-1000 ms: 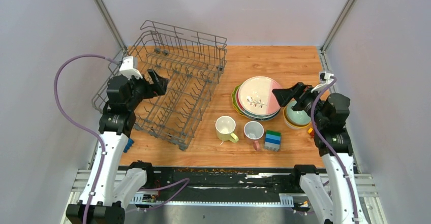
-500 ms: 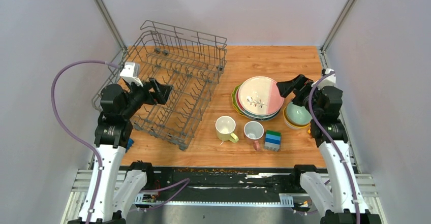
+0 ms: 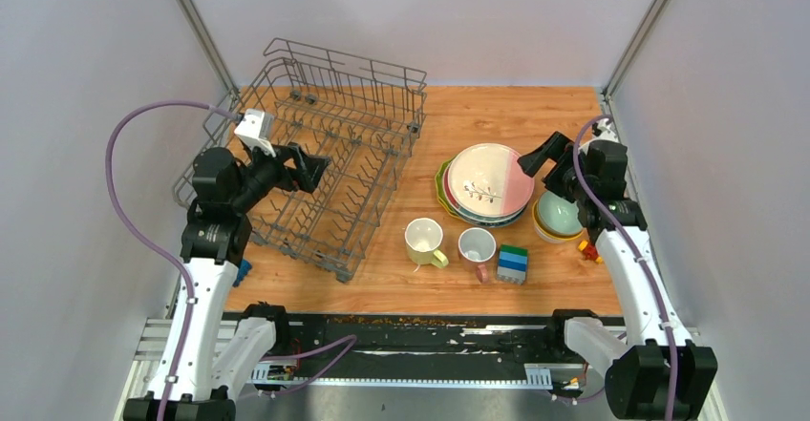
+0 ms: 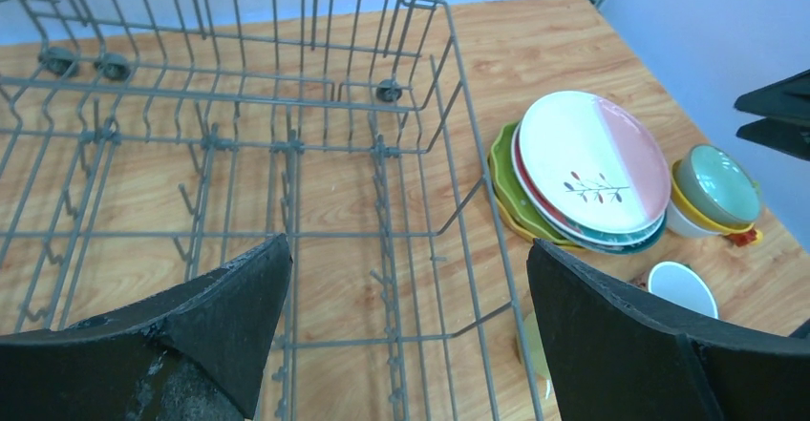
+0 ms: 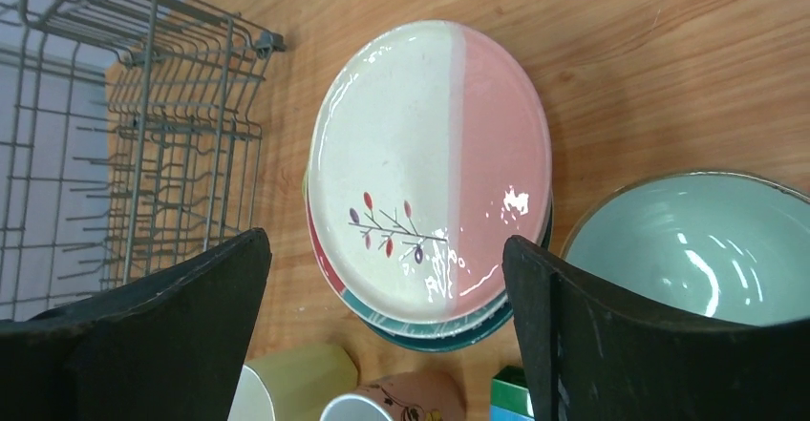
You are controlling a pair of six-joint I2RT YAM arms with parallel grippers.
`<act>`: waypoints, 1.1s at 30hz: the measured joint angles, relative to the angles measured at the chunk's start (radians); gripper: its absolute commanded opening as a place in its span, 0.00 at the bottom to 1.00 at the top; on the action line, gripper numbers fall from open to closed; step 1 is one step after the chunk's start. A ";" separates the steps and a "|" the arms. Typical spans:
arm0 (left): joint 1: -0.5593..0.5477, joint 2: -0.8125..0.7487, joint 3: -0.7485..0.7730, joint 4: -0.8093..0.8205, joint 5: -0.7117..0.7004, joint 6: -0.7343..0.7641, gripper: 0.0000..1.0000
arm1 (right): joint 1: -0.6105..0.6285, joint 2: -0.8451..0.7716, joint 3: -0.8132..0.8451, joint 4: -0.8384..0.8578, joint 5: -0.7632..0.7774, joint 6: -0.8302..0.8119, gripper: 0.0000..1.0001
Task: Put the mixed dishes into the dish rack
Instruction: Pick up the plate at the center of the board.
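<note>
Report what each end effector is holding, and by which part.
Nothing is held. The left end effector hangs open over the dish rack; the right end effector hangs open above the white-pink plate.

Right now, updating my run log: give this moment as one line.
dish rack: empty | left gripper: open, over dish rack | right gripper: open, beside plates
</note>
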 measured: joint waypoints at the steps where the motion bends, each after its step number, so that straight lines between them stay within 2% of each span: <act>1: 0.000 0.007 0.000 0.022 0.014 -0.007 1.00 | 0.000 0.004 0.013 -0.029 -0.006 -0.021 0.90; 5: 0.000 0.035 0.000 0.074 0.055 -0.036 1.00 | 0.000 0.014 0.053 -0.109 0.002 -0.093 0.84; 11: 0.000 0.029 -0.039 0.127 0.118 -0.084 1.00 | 0.000 0.039 0.061 -0.183 0.005 -0.140 0.80; 25: 0.000 0.040 -0.053 0.183 0.198 -0.137 1.00 | 0.000 0.100 0.043 -0.189 -0.079 -0.140 0.69; 29: 0.000 0.058 -0.058 0.189 0.211 -0.151 1.00 | 0.000 0.134 0.043 -0.187 -0.095 -0.140 0.68; 33: 0.000 0.068 -0.059 0.189 0.223 -0.155 1.00 | 0.000 0.181 0.043 -0.180 -0.125 -0.136 0.75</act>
